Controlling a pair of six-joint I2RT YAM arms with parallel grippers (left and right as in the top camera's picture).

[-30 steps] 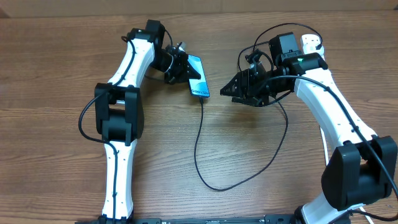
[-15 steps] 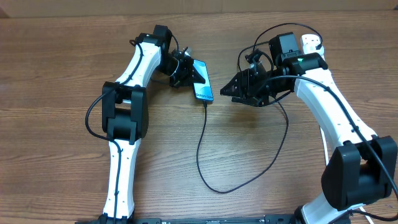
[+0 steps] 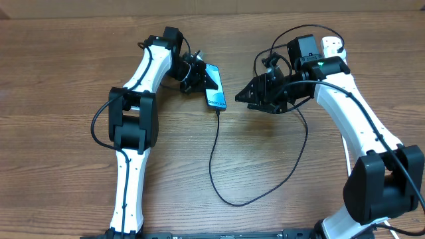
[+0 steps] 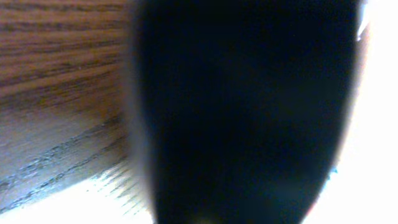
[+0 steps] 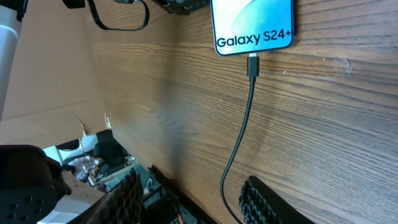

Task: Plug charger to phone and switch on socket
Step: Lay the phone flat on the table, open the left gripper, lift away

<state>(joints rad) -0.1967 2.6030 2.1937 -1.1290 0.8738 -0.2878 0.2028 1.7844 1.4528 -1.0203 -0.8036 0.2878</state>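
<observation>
Wooden table (image 3: 60,172) holds the phone (image 3: 216,91), left fingers (image 3: 197,79) closed against it, elbow bent; right fingers (image 5: 260,200) hover parted nearby.

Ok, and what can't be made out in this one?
- Left wrist view: a dark blur at the lens covers its middle, so whether the left gripper grips the phone is unclear.
- The phone's top end: cut off by the top edge in the right wrist view.
- The socket: mostly behind the right arm overhead; its switch cannot be seen.
- The charger: its far end is lost behind the right arm overhead.
</observation>
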